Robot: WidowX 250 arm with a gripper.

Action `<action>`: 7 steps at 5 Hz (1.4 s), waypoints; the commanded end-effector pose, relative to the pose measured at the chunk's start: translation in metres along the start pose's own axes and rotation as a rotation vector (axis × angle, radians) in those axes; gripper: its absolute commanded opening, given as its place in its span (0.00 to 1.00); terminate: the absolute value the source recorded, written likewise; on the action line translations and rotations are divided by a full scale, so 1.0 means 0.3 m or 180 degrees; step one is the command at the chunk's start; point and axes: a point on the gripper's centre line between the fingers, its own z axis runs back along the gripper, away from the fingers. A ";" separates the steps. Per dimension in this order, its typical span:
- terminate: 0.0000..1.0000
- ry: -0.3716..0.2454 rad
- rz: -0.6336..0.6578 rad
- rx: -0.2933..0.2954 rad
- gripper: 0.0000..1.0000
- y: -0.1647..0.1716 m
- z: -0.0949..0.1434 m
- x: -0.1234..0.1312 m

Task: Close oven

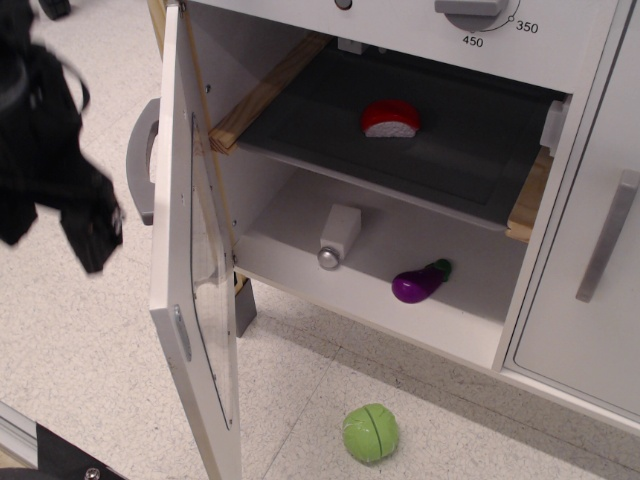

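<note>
The white toy oven [400,300] stands open. Its door [185,290] is swung out to the left and shows nearly edge-on, with the curved grey handle [140,160] on its outer side. Inside are the dark tray [450,150] and the wooden rails [262,92]. My black gripper [55,228] is at the far left, outside the door and left of the handle, blurred by motion. Its fingers are apart and hold nothing. It does not touch the door.
A red and white toy [390,118] lies on the tray. A white block [338,235] and a purple eggplant [420,282] lie on the oven floor. A green ball [370,432] lies on the ground in front. A plain cabinet door [610,235] is at the right.
</note>
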 end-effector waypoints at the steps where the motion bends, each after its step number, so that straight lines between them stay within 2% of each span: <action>1: 0.00 -0.0147 0.0131 -0.0052 1.00 -0.072 -0.080 0.041; 2: 0.00 -0.0151 0.0174 -0.0174 1.00 -0.124 -0.096 0.055; 3: 0.00 -0.0071 0.0255 -0.0233 1.00 -0.187 -0.119 0.083; 4: 0.00 -0.0095 0.0363 -0.0250 1.00 -0.267 -0.144 0.131; 6: 0.00 -0.0226 0.0552 -0.0303 1.00 -0.418 -0.191 0.266; 7: 0.00 -0.0341 0.0577 -0.0362 1.00 -0.476 -0.177 0.309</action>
